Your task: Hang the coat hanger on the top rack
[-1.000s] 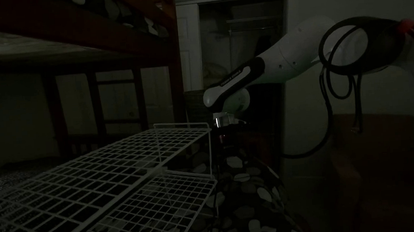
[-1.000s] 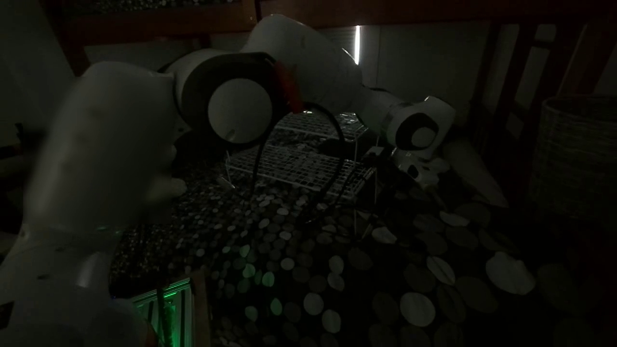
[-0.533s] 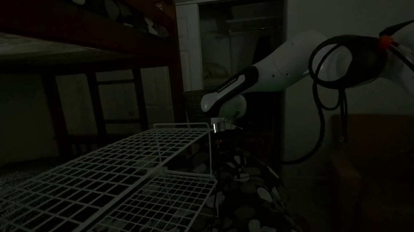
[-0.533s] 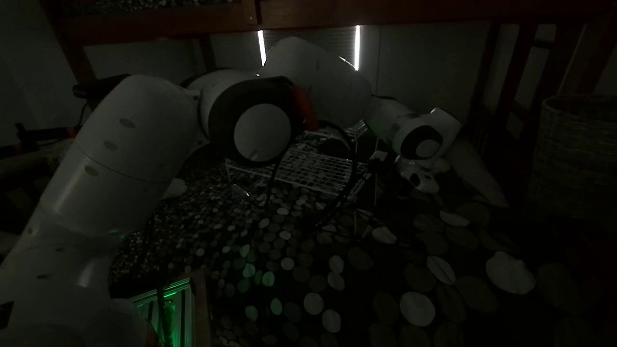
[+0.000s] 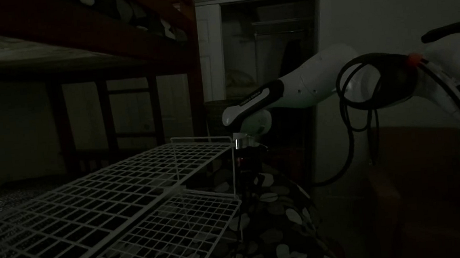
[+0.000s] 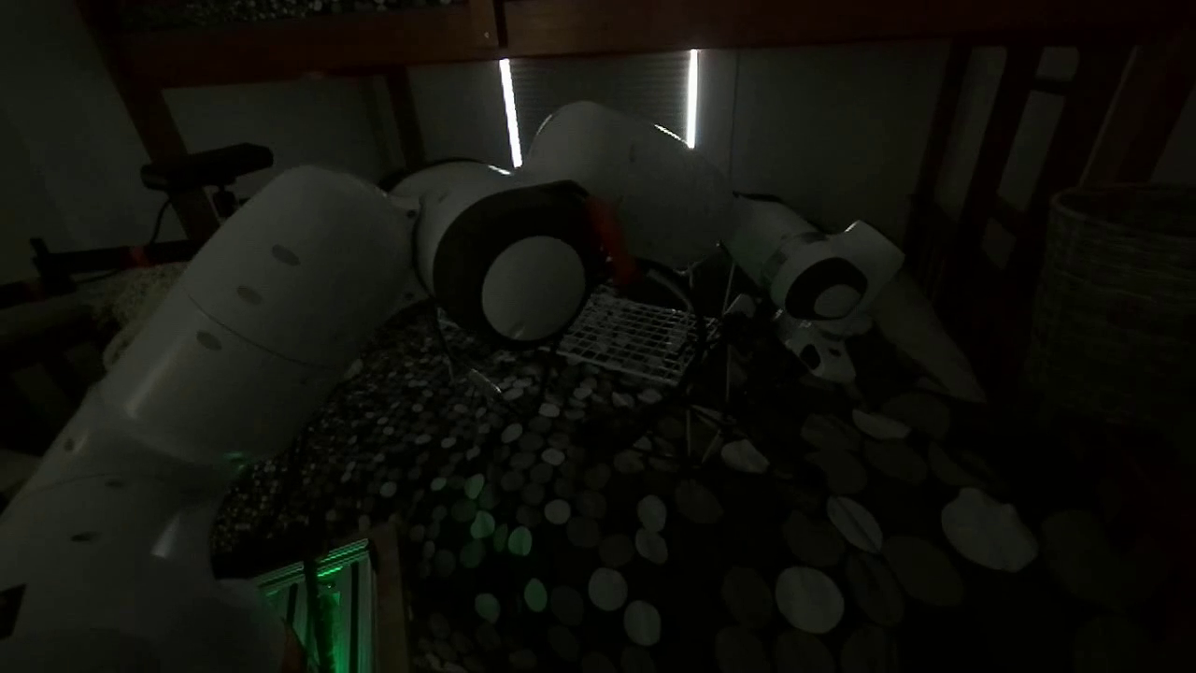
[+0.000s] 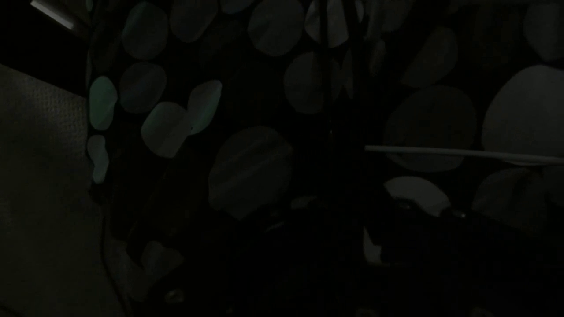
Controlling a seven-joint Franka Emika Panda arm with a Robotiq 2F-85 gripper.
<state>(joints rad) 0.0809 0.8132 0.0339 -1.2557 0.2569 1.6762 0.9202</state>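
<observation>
Pincer [image 5: 249, 169], lower than a second ago, sits near the end of the top rack [image 5: 130, 184], hanging presumably not yet done; in this dark I cannot tell wide from narrow, nor locate the coat hanger.

Exterior views: close above wire rack [image 5: 139, 215], facing closet [image 5: 271, 49]; close beside arm [image 6: 533, 285], facing blind [image 6: 607, 79]; rack and arm shared. Wrist view: near, downward onto spotted cloth-covered bed [image 7: 251, 171].
</observation>
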